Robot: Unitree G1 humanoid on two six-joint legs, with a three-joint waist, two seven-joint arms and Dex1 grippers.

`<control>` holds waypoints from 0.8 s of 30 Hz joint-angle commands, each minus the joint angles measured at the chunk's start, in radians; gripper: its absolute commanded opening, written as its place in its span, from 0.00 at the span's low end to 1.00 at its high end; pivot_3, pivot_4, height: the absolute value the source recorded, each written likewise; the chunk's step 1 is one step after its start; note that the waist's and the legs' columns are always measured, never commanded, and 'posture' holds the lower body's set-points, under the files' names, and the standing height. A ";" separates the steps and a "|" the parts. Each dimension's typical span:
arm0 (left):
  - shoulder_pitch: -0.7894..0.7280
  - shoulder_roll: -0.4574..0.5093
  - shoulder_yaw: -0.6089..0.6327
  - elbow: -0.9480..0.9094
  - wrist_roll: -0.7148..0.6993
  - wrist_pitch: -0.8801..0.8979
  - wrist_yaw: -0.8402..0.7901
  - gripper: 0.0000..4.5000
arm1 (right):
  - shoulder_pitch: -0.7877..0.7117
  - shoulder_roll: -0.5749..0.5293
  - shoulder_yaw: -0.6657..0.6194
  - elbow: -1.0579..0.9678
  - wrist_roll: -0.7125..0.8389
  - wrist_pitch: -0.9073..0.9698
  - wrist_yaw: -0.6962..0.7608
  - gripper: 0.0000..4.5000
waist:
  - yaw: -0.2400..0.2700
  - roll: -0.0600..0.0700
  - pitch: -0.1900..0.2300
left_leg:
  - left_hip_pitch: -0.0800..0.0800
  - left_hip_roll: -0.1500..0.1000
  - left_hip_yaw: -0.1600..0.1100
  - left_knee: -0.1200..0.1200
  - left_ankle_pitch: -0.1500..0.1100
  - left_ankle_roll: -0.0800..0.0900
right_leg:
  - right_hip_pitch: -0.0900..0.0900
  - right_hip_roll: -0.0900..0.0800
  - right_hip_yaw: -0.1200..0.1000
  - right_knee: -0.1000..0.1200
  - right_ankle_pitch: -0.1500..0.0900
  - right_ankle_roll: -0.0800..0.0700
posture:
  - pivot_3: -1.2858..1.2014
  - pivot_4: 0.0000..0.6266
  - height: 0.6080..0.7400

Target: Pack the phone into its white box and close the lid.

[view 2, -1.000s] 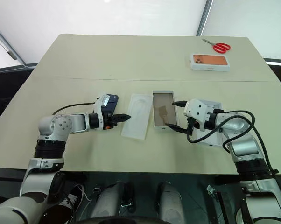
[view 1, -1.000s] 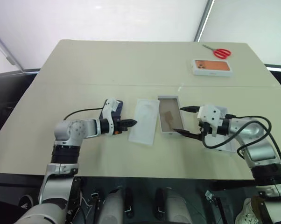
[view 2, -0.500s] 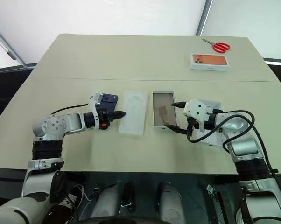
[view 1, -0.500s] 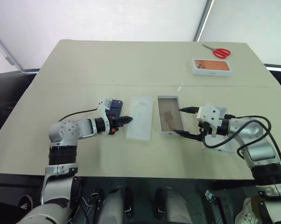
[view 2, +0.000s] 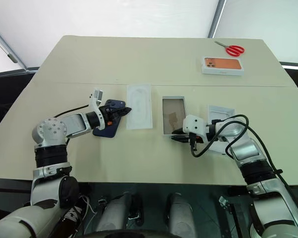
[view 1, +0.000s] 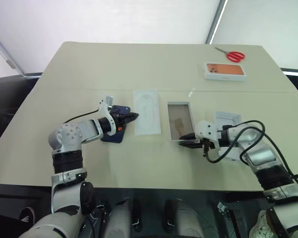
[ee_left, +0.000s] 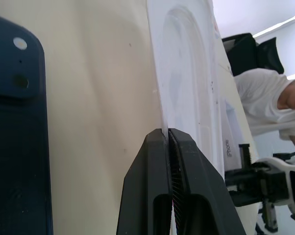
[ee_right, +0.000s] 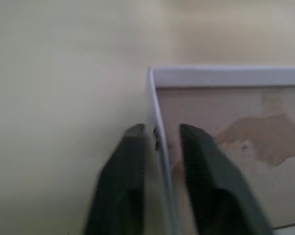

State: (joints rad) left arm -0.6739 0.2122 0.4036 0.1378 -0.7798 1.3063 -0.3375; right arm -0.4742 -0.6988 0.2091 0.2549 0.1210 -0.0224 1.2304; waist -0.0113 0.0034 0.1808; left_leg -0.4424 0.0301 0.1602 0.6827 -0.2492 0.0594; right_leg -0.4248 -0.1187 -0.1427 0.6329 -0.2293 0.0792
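On my counter [view 1: 139, 69], both arms reach inward, elbows out. My right end effector [view 1: 187, 140] points left, fingers closing on the near wall of the white box [view 1: 180, 120]. My left end effector [view 1: 132, 116] is pinched on the white insert [view 1: 147, 118], above the phone [view 1: 115, 134].

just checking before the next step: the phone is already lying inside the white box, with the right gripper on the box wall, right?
No. The phone lies on the table by the left gripper, as the left eye view shows; the white box holds nothing. The right gripper does straddle the box wall.
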 commanded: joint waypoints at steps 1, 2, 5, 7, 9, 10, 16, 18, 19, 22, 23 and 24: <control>-0.025 -0.014 0.056 -0.039 -0.057 0.019 0.036 0.00 | -0.022 0.013 0.007 -0.026 0.006 -0.017 0.027 0.01 | 0.000 0.000 0.000 | 0.000 0.000 0.000 0.000 0.000 0.000 | 0.000 0.000 0.000 0.000 0.000 0.000 | 0.52 0.24 0.98; -0.026 -0.015 0.059 -0.043 -0.061 0.021 0.044 0.00 | -0.019 0.016 0.011 -0.034 0.008 -0.015 0.033 0.01 | 0.000 0.000 0.000 | 0.000 0.000 0.000 0.000 0.000 0.000 | 0.000 0.000 0.000 0.000 0.000 0.000 | 0.52 0.24 0.98; -0.042 -0.027 0.086 -0.033 -0.083 0.032 0.073 0.00 | -0.014 0.035 0.023 -0.059 0.003 -0.026 0.031 0.01 | 0.000 0.000 0.000 | 0.000 0.000 0.000 0.000 0.000 0.000 | 0.000 0.000 0.000 0.000 0.000 0.000 | 0.52 0.24 0.98; -0.063 -0.041 0.115 -0.026 -0.103 0.035 0.100 0.00 | -0.019 0.049 0.029 -0.075 0.000 -0.026 0.021 0.01 | 0.000 0.000 0.000 | 0.000 0.000 0.000 0.000 0.000 0.000 | 0.000 0.000 0.000 0.000 0.000 0.000 | 0.52 0.24 0.98; -0.073 -0.054 0.119 -0.027 -0.112 0.034 0.113 0.00 | -0.026 0.080 0.038 -0.094 -0.006 -0.019 -0.002 0.01 | 0.001 0.000 0.000 | 0.000 0.000 0.000 0.000 0.000 0.000 | 0.000 0.000 0.000 0.000 0.000 0.000 | 0.52 0.24 0.98; -0.075 -0.059 0.119 -0.026 -0.115 0.041 0.119 0.00 | -0.028 0.095 0.041 -0.103 -0.005 -0.012 -0.012 0.01 | 0.000 0.000 0.000 | 0.000 0.000 0.000 0.000 0.000 0.000 | 0.000 0.000 0.000 0.000 0.000 0.000 | 0.52 0.24 0.98; -0.066 -0.089 0.092 -0.039 -0.109 0.022 0.136 0.00 | -0.042 0.164 0.049 -0.143 -0.006 0.118 -0.085 0.14 | 0.001 0.000 0.000 | 0.000 0.000 0.000 0.001 0.000 -0.001 | 0.000 0.000 0.000 0.001 0.000 0.000 | 0.52 0.24 0.98; -0.066 -0.095 0.092 -0.039 -0.111 0.023 0.142 0.00 | -0.042 0.161 0.056 -0.139 -0.025 0.112 -0.095 0.32 | 0.002 0.000 0.000 | 0.000 0.000 0.000 0.001 0.000 -0.001 | 0.000 0.000 0.000 0.001 0.000 0.000 | 0.52 0.24 0.98; -0.066 -0.098 0.096 -0.038 -0.116 0.027 0.145 0.00 | -0.042 0.162 0.056 -0.136 -0.038 0.093 -0.108 0.44 | 0.002 0.000 0.000 | 0.000 0.000 0.000 0.001 0.000 -0.001 | 0.000 0.000 0.000 0.001 0.000 0.000 | 0.52 0.24 0.98; -0.062 -0.102 0.093 -0.045 -0.120 0.032 0.150 0.00 | -0.040 0.157 0.046 -0.151 -0.043 0.079 -0.122 0.78 | 0.000 0.000 0.000 | 0.000 0.000 0.000 0.000 0.000 -0.001 | 0.000 0.000 0.000 0.001 0.000 0.000 | 0.52 0.24 0.98; -0.057 -0.102 0.088 -0.049 -0.119 0.032 0.151 0.00 | -0.034 0.144 0.041 -0.171 -0.034 0.085 -0.111 0.90 | 0.000 0.000 0.000 | 0.000 0.000 0.000 0.000 0.000 -0.001 | 0.000 0.000 0.000 0.001 0.000 0.000 | 0.52 0.24 0.98; -0.053 -0.103 0.086 -0.053 -0.120 0.038 0.156 0.00 | -0.028 0.118 0.025 -0.189 -0.019 0.096 -0.093 0.90 | 0.000 0.000 0.000 | 0.000 0.000 0.000 0.000 0.000 -0.001 | 0.000 0.000 0.000 0.001 0.000 0.000 | 0.52 0.24 0.98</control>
State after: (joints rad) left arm -0.7290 0.1070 0.4916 0.1287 -0.8767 1.3443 -0.1857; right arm -0.4962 -0.5505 0.2694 0.1322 0.0829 0.0808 1.1212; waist -0.0110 0.0031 0.1809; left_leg -0.4424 0.0299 0.1601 0.6831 -0.2489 0.0589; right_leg -0.4248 -0.1185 -0.1429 0.6338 -0.2293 0.0792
